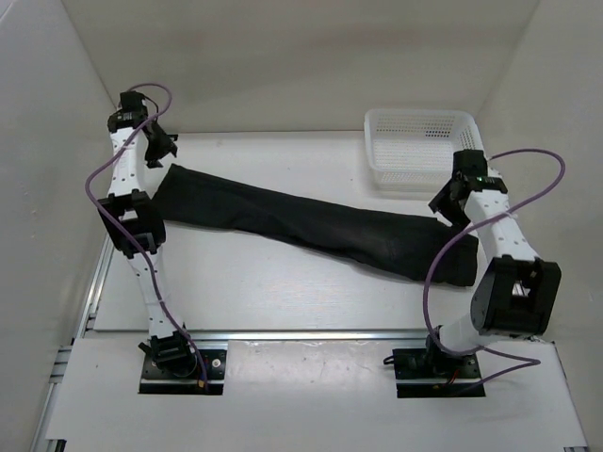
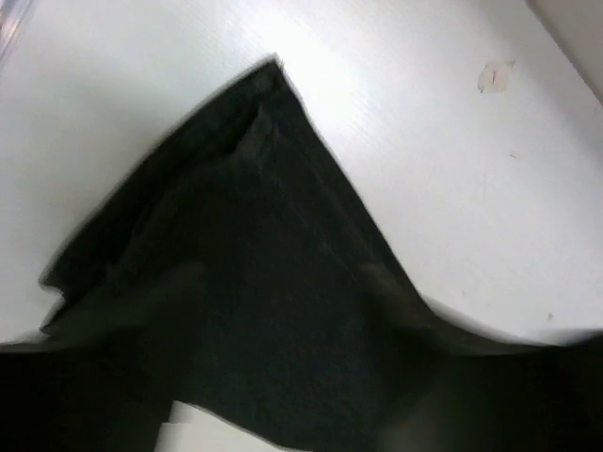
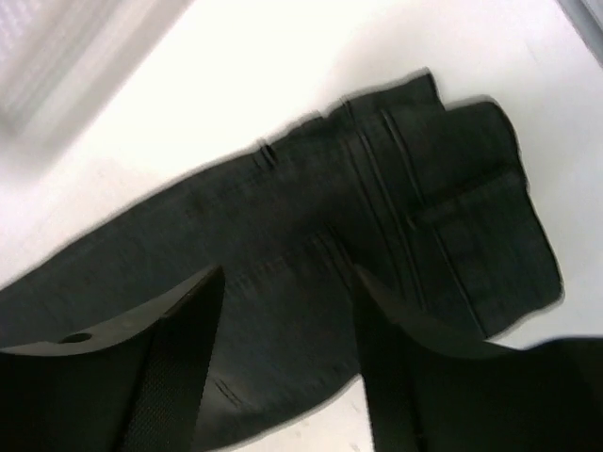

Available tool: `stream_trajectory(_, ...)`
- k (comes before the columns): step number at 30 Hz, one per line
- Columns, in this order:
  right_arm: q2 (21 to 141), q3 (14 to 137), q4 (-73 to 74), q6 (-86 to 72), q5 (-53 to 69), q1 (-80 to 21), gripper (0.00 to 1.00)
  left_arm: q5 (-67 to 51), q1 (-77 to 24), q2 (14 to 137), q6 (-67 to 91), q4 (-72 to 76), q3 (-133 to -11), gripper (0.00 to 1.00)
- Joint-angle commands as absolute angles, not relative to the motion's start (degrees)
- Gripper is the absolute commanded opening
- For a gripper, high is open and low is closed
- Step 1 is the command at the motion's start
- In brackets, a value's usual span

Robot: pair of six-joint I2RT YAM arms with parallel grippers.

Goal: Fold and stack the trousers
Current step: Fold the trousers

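The trousers (image 1: pixel 311 226) lay stretched out flat on the table (image 1: pixel 283 292). They ran in a long slanted band from near the far left corner down towards the right edge. The leg end was at the left and the wider waist end was at the right, closer to the near edge.

The left gripper (image 1: pixel 162 146) hung over the far left part of the table, just above the leg end. In the left wrist view the black cloth (image 2: pixel 254 282) came to a corner on the white surface (image 2: pixel 452 141). The lower part of that view was dark and blurred. The jaws of this pincer were spread.

The right gripper (image 1: pixel 448 202) was over the waist end, near the right edge. In the right wrist view its two fingers (image 3: pixel 179 358) stood clearly apart. The cloth (image 3: pixel 377 235) with its seams, belt loops and a pocket showed in the gap between them. The right gripper (image 3: pixel 287 278) was therefore spread and it pinched nothing.

A white mesh basket (image 1: pixel 419 112) stood at the far right corner of the table, just beyond the right gripper and apart from the trousers. It also showed as a blurred pale shape (image 3: pixel 57 56) in the upper left of the right wrist view.
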State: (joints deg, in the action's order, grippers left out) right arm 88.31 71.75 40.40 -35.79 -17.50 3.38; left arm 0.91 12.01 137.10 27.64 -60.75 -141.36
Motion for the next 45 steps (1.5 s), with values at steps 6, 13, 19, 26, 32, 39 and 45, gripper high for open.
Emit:
stream_trajectory(6, 73.2, 60.0, 44.5, -34.9, -12.8, 3.3, 0.41, 7.9, 13.3, 116.5, 29.2, -58.7, -105.1, 0.14)
stream_trajectory(13, 73.2, 58.9, 45.5, -31.6, -9.4, 3.3, 0.41, 7.0, 13.3, 120.1, 33.5, -58.6, -101.7, 0.89)
stream_trajectory(19, 73.2, 61.3, 46.8, -31.6, -8.2, 3.3, 0.44, 4.7, 15.1, 125.8, 33.5, -56.4, -105.2, 0.77)
stream_trajectory(26, 73.2, 62.5, 47.4, -31.6, -9.2, 3.3, 0.44, 4.5, 17.0, 130.1, 32.9, -57.5, -110.2, 0.77)
stream_trajectory(32, 73.7, 61.9, 47.9, -31.6, -10.5, 3.3, 0.44, 3.8, 18.3, 134.9, 31.7, -57.5, -112.2, 0.89)
stream_trajectory(39, 73.2, 61.3, 48.4, -31.6, -11.1, 3.3, 0.44, 2.5, 18.3, 136.0, 31.7, -57.5, -112.3, 0.64)
stream_trajectory(45, 71.4, 60.8, 49.0, -31.1, -10.4, 3.3, 0.44, 4.8, 18.3, 134.7, 31.7, -58.9, -114.8, 0.10)
